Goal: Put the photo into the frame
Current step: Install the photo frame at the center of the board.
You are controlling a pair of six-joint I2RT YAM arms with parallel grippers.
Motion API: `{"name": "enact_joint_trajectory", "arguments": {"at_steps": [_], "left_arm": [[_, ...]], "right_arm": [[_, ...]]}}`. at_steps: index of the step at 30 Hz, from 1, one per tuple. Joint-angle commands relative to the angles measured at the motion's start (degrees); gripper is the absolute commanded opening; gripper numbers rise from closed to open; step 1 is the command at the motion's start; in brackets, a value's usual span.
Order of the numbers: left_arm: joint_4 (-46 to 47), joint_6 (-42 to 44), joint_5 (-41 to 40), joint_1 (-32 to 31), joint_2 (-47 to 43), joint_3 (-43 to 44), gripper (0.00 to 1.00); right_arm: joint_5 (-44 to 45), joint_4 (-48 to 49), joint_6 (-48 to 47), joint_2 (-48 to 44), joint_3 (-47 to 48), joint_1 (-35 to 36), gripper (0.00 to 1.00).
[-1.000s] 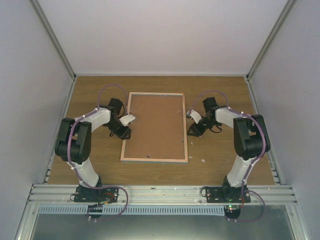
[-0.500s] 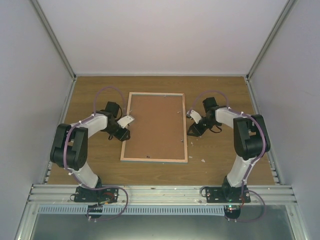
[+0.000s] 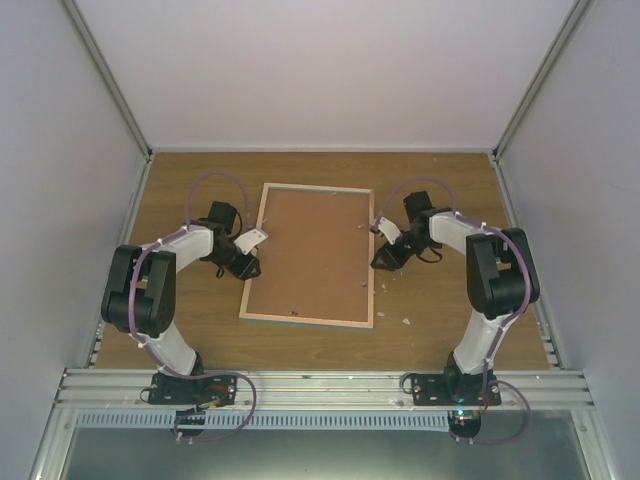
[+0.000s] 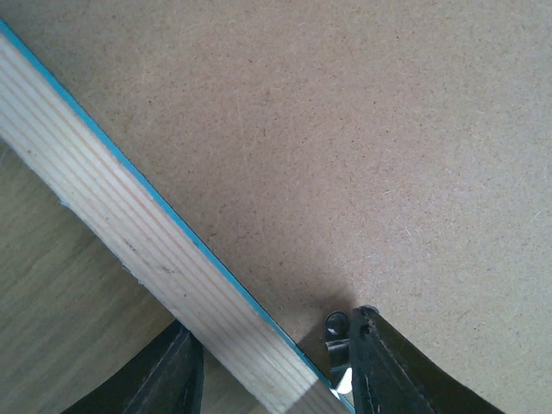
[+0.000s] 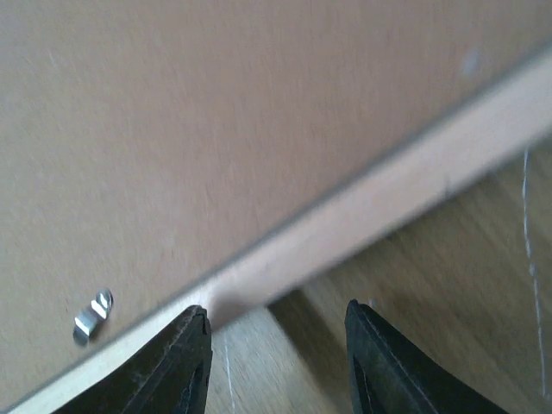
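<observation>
The frame [image 3: 310,255] lies back side up in the middle of the table, brown board inside a light wood rim. The photo is hidden. My left gripper [image 3: 248,264] is at the frame's left rim. In the left wrist view its fingers straddle the wood rail [image 4: 129,233], which has a teal line along it, and the left gripper [image 4: 274,326] is shut on that rail. My right gripper [image 3: 379,260] is at the right rim. In the right wrist view the right gripper [image 5: 278,310] is open over bare table, and the blurred rail [image 5: 388,198] passes just beyond its left fingertip.
A small black turn clip [image 4: 335,326] sits on the board by my left gripper's right finger. A metal tab [image 5: 92,312] lies on the board. White crumbs [image 3: 408,321] lie right of the frame. Cell walls close in three sides, with an aluminium rail [image 3: 320,385] in front.
My left arm's elbow has swung left and its jaws have narrowed onto the rail. The frame has turned slightly, its near left corner moving left. The right gripper has shifted a little.
</observation>
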Motion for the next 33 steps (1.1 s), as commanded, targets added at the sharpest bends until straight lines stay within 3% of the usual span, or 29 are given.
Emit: {"name": "enact_joint_trajectory", "arguments": {"at_steps": [1, 3, 6, 10, 15, 25, 29, 33], "left_arm": [[-1.9, 7.5, 1.8, 0.0, 2.4, 2.5, 0.4], [-2.7, 7.1, 3.1, 0.4, 1.0, 3.7, 0.52], [-1.9, 5.6, 2.6, 0.6, 0.1, 4.7, 0.59], [-0.8, 3.4, 1.3, 1.1, 0.8, 5.0, 0.59], [0.9, 1.6, 1.1, 1.5, 0.9, 4.3, 0.6], [2.2, 0.7, 1.1, 1.8, 1.8, 3.4, 0.6], [2.6, 0.7, 1.1, 2.0, 1.9, 2.6, 0.6], [2.9, 0.7, 1.2, 2.2, 1.9, 2.2, 0.59]], "right_arm": [[-3.4, -1.1, -1.1, 0.6, 3.2, 0.9, 0.45], [-3.2, -0.9, -1.6, -1.2, 3.0, 0.1, 0.47], [-3.0, -1.0, -3.7, -4.7, 3.0, -0.6, 0.56], [-2.5, -4.5, -6.3, -5.9, 5.4, 0.2, 0.63], [1.3, -4.4, -6.6, -10.7, 0.2, 4.1, 0.83], [17.7, 4.7, -3.4, -15.2, -9.0, 12.9, 0.87], [22.9, 7.6, -1.1, -16.4, -11.2, 14.7, 0.98], [27.0, 8.6, 2.0, -17.2, -11.5, 16.0, 1.0]]}}
